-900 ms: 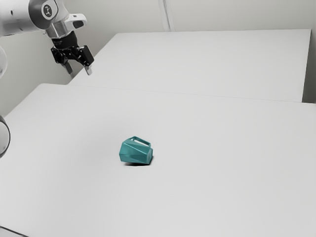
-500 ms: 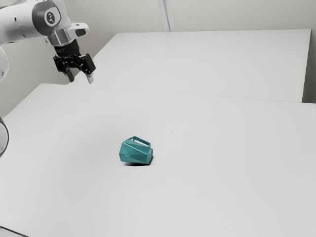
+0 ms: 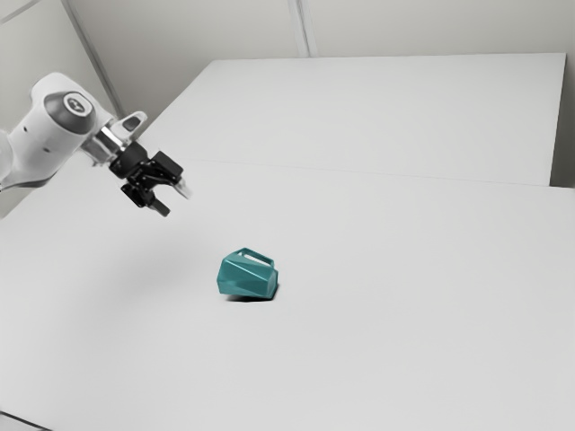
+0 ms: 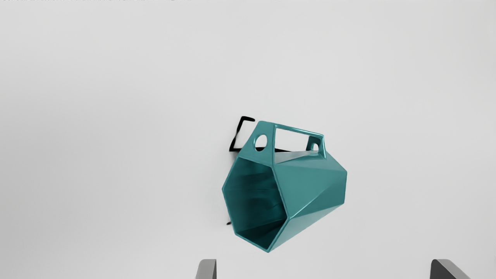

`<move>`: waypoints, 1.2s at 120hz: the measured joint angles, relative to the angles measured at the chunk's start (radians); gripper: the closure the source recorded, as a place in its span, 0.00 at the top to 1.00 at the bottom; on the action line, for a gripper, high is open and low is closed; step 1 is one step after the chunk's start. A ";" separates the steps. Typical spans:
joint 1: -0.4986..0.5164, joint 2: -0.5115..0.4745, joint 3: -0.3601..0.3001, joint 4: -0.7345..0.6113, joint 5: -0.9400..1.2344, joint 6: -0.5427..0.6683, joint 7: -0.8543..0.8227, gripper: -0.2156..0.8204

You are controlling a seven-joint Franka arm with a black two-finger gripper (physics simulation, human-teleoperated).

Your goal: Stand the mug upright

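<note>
The teal mug (image 3: pixel 247 276) lies on its side on the white bench (image 3: pixel 377 359), and its handle (image 4: pixel 298 133) stands upward from its body. The tool (image 3: pixel 172 201) is above the bench, near the mug and apart from it, toward the exterior view's left, with its two fingers spread wide and holding nothing.

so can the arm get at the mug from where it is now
Probably yes: the gripper is open, and nothing stands between it and the mug, though the mug lies on its side, which may make the grasp trickier.
</note>
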 joint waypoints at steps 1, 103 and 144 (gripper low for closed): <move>-0.001 -0.001 0.000 -0.008 -0.007 0.006 0.006 0.79; -0.020 0.095 -0.041 -0.281 -0.412 0.135 0.523 0.79; -0.025 0.095 -0.077 -0.327 -0.526 0.141 0.613 0.68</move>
